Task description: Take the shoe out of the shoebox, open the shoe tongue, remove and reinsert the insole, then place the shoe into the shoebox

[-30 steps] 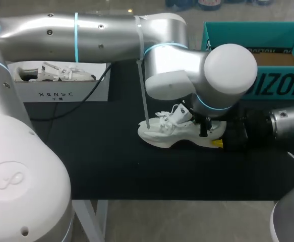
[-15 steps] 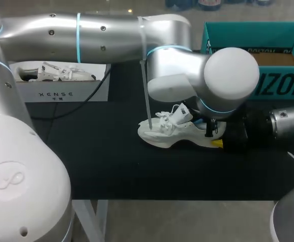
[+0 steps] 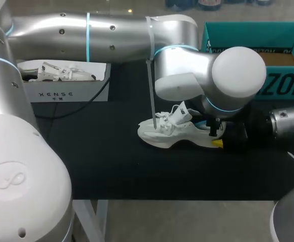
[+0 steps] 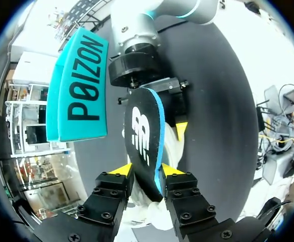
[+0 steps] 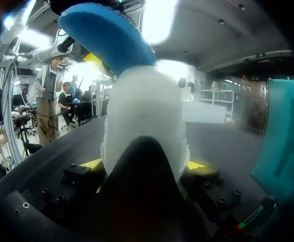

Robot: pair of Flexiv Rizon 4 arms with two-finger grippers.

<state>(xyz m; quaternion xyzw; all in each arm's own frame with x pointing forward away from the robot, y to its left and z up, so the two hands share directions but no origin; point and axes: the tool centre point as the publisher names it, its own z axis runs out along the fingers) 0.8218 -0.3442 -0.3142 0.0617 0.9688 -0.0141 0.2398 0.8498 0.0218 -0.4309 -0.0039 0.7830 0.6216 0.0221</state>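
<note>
Looking down from the head view, the shoe (image 3: 173, 133) stands on the table (image 3: 86, 151) near the teal shoebox (image 3: 222, 35), so unboxing is done; boxing remains. My left arm (image 3: 111, 38) reaches across above it.

At the left wrist, the left gripper (image 4: 145, 170) clamps the insole (image 4: 140, 133), which stands partly out of the shoe.

At the right wrist, the right gripper (image 5: 144, 164) pinches the shoe's heel from both sides.
</note>
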